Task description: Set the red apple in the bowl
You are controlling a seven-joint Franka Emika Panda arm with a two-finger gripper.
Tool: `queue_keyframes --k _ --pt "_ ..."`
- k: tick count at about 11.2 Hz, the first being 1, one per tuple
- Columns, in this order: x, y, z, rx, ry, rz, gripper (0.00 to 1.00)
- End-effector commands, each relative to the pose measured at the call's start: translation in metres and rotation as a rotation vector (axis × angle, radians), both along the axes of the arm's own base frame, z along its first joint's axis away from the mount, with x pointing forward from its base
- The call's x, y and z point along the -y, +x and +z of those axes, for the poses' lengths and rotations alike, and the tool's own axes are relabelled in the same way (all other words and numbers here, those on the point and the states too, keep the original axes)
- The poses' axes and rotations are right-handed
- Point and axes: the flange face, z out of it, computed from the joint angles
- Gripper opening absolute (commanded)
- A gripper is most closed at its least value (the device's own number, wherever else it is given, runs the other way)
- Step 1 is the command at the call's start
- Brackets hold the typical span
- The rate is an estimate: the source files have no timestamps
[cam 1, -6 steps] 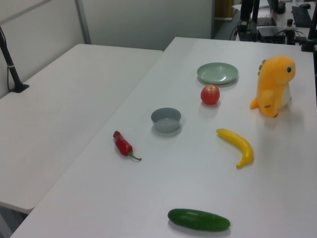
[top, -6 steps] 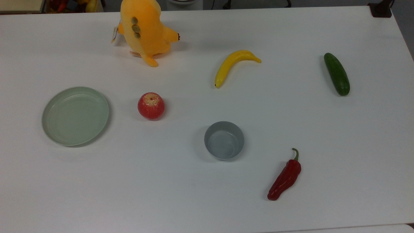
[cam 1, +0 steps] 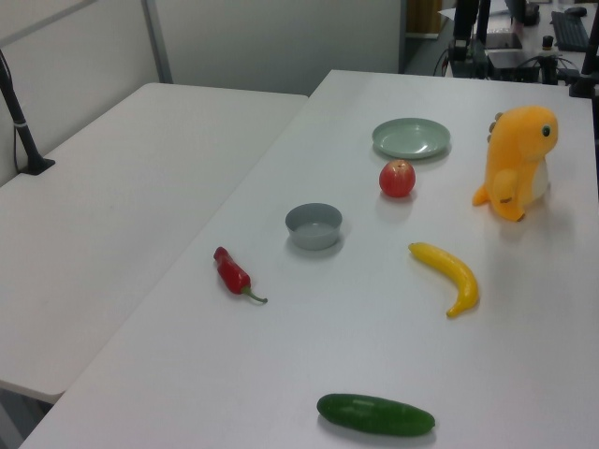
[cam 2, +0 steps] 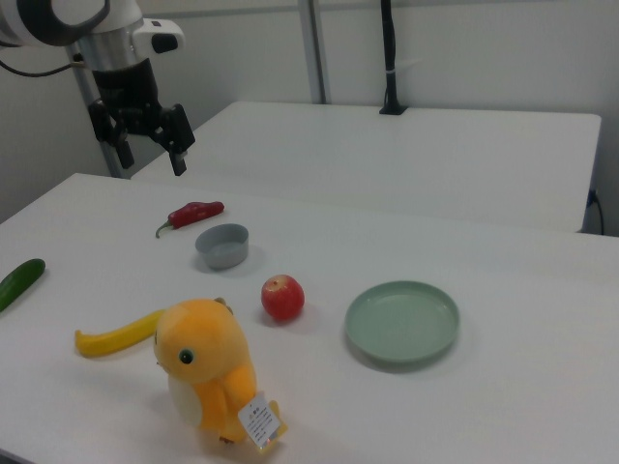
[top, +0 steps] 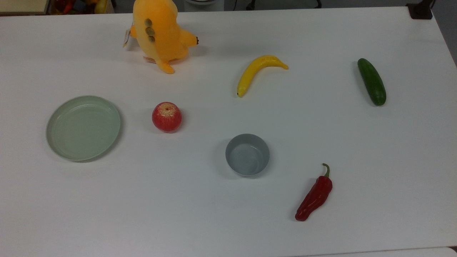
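On the white table point(top: 228, 221), near the middle, the red apple point(top: 166, 116) stands upright with its pale speckled top facing up. It is free: nothing touches it. The bowl point(top: 247, 154) stands apart from it, toward the top view's right and a little nearer to the lower edge, and it holds nothing. In the right view the gripper point(cam 2: 150, 143) hangs in the air at the upper left, beyond the far edge of the table, with its two black fingers point(cam 2: 178, 145) apart and holding nothing. The apple point(cam 2: 282, 298) is well away from the jaws, nearer to the camera, and the bowl point(cam 2: 222, 245) lies between the apple and the gripper.

Around them on the table lie a pale green plate point(top: 83, 127) at the top view's left of the apple, a red chili pepper point(top: 314, 197) near the bowl, a yellow banana point(top: 257, 71), a green cucumber point(top: 371, 81) and an orange plush toy point(top: 159, 30). The surface is plain and white.

A second white table point(cam 2: 406, 159) stands beside the first one in the right view, with a black pole point(cam 2: 389, 58) on it and pale walls behind. The left view shows the same second table point(cam 1: 112, 196), and at its far end some dark equipment point(cam 1: 505, 37). The right view shows a paper tag point(cam 2: 259, 420) on the plush toy.
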Motion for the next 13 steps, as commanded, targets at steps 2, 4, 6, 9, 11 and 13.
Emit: queue_keyframes --k 2,4,6,9,11,13 --pt "0.0015 -0.0017 0.0022 0.024 -0.005 0.005 1.00" --pt "0.0014 -0.0030 0.0028 0.022 -0.001 0.005 1.00" --pt "-0.0003 -0.0031 0.0014 0.019 -0.002 0.009 1.00" --pt "0.0017 -0.0030 0.0014 0.019 0.003 0.005 1.00" --pt "0.0012 -0.0005 -0.0033 0.011 0.001 0.007 1.00" --pt "0.0012 -0.0009 -0.0050 0.000 0.001 0.005 1.00"
